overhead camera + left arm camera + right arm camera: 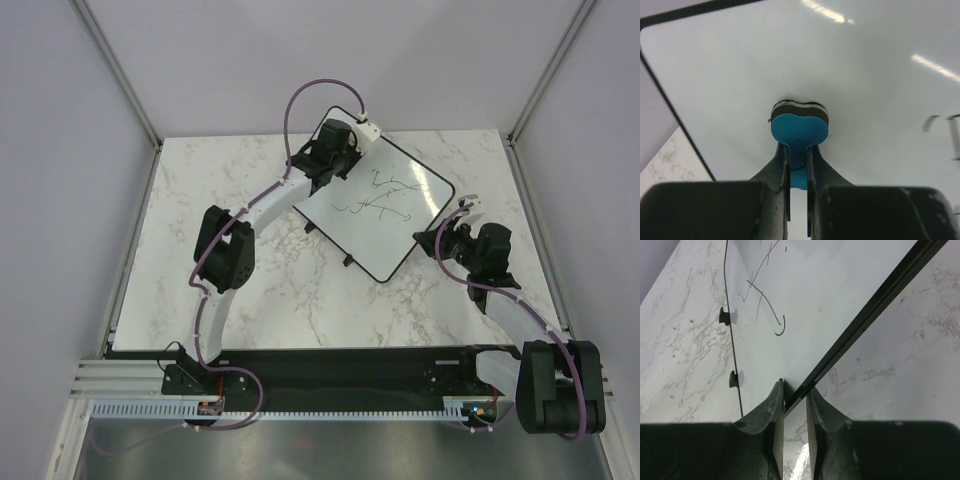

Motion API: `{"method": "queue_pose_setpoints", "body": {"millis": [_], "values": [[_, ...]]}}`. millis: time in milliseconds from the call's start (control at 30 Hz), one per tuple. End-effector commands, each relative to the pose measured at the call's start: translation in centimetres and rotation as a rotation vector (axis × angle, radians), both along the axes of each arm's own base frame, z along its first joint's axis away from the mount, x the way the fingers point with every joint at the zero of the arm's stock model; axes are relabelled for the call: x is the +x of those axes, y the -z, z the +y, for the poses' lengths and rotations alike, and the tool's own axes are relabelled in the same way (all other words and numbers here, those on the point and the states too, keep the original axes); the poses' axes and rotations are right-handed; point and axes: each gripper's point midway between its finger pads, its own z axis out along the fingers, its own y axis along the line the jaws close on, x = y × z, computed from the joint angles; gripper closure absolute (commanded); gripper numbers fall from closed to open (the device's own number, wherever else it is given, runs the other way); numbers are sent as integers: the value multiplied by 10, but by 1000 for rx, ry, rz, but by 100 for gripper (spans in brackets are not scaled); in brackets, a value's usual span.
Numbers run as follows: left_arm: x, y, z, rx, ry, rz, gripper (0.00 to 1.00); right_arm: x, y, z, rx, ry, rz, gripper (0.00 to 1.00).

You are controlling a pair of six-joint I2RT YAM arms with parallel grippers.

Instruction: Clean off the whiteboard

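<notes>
The whiteboard [392, 232] lies tilted on the marble table, with dark marker scribbles [382, 197] near its middle. My left gripper [343, 152] is over the board's far left corner, shut on a blue bone-shaped eraser [800, 128] whose dark pad presses on the white surface [865, 75]. The left gripper [797, 148] pinches the eraser's narrow waist. My right gripper [434, 240] is at the board's right edge. In the right wrist view the right gripper [795, 391] is shut on the thin black frame [865, 315], and the scribbles [765, 302] lie beyond it.
The marble tabletop [250, 290] surrounds the board. Small black feet [724, 316] stick out along the board's near-left edge. Grey walls and metal posts [120, 80] close in the table on three sides.
</notes>
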Motion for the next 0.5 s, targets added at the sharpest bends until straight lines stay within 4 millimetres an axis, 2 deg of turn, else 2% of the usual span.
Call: {"method": "queue_pose_setpoints", "body": {"millis": [0, 33, 100, 133, 233, 367, 467], "values": [[-42, -33, -59, -61, 141, -23, 98, 5, -3, -9, -84, 15, -66, 100], [-56, -30, -76, -60, 177, -11, 98, 5, -4, -9, -84, 16, -66, 100], [-71, -22, -91, -47, 211, 3, 98, 4, -3, -9, -85, 16, -66, 100], [-84, -20, -105, -43, 242, 10, 98, 5, -4, -9, -86, 17, -68, 100], [-105, -14, -123, -26, 290, 20, 98, 4, -3, -9, -87, 17, -65, 100], [-109, -15, -127, -28, 298, 20, 98, 5, -3, -8, -87, 17, -65, 100], [-103, -12, -119, 5, 284, 1, 98, 5, -3, -8, -87, 17, -66, 100]]}}
